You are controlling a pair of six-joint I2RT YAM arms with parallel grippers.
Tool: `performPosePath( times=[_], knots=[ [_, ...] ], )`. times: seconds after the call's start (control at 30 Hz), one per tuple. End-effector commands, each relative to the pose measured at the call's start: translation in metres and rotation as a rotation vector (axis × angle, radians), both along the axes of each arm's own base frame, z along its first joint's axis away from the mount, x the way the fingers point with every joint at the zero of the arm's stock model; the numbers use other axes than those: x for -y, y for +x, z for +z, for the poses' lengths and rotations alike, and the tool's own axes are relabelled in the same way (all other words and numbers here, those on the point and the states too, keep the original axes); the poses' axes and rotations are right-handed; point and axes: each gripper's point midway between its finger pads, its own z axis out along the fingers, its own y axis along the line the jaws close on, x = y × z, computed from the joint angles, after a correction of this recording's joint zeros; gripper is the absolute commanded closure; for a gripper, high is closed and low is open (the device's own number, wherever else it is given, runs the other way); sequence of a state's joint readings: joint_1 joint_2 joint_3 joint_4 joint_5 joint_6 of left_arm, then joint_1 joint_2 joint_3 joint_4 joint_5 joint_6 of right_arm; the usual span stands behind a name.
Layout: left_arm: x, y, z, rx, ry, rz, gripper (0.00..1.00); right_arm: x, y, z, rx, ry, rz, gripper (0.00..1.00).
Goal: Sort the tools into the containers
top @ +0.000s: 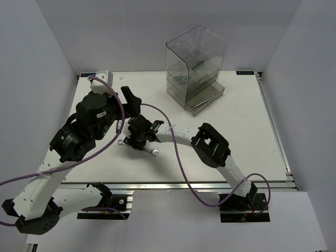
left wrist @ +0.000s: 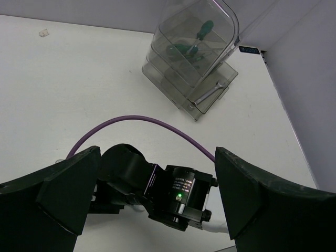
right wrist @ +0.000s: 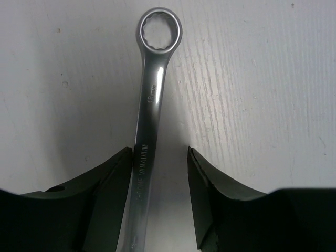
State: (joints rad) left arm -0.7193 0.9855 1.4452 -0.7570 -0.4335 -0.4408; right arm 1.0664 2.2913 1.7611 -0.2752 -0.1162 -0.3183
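Silver wrench [right wrist: 149,105] lies flat on the white table [top: 236,136], right between the fingers of the right gripper [right wrist: 159,150]. Its shaft runs straight out ahead of the gripper, and the ring end sits well clear of the fingertips. The jaws are partly spread. The finger on the left of the wrist view [right wrist: 113,173] touches the side of the shaft, while the other finger [right wrist: 207,173] stands off with bare table showing in the gap. So the wrench is straddled but not clamped, and it rests on the table.

Close beside it, a little farther ahead and higher up, the left gripper [left wrist: 157,152] hangs spread as wide as it goes with nothing in it. The right arm's black wrist shows below, between its fingers. A purple cable [left wrist: 136,122] arcs across the table just ahead of it.

Well apart from both grippers, far ahead and off to the right, stands the drawer unit [top: 195,68], clear and smoky grey. Screwdrivers [left wrist: 191,44] with green handles lie inside its upper drawers. The bottom drawer [top: 207,97] is pulled out toward the arms, and a second wrench [left wrist: 207,94] lies in it.
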Motion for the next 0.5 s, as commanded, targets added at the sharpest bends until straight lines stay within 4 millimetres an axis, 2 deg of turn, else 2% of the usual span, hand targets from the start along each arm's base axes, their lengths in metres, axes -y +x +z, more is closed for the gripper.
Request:
performPosePath(
  times=[0.0,0.1,0.13,0.23,0.33,0.47],
  knots=[
    [-0.009,-0.007,0.009,0.019,-0.029,0.025,0.02,0.052,-0.026,-0.047,-0.088,-0.229,0.033,0.48],
    [-0.009,-0.007,0.007,0.017,-0.03,0.025,0.02,0.066,-0.036,-0.049,-0.11,-0.268,0.06,0.5],
    [-0.009,-0.006,0.007,0.02,-0.032,0.025,0.02,0.078,-0.042,-0.054,-0.133,-0.309,0.064,0.51],
    [-0.005,-0.004,0.006,0.022,-0.035,0.018,0.02,0.096,-0.051,-0.056,-0.164,-0.374,0.078,0.54],
    [-0.002,-0.002,0.004,0.024,-0.037,0.011,0.02,0.103,-0.053,-0.058,-0.174,-0.404,0.078,0.55],
    [0.002,0.0,0.002,0.022,-0.038,0.001,0.02,0.099,-0.049,-0.066,-0.179,-0.423,0.062,0.56]
  ],
)
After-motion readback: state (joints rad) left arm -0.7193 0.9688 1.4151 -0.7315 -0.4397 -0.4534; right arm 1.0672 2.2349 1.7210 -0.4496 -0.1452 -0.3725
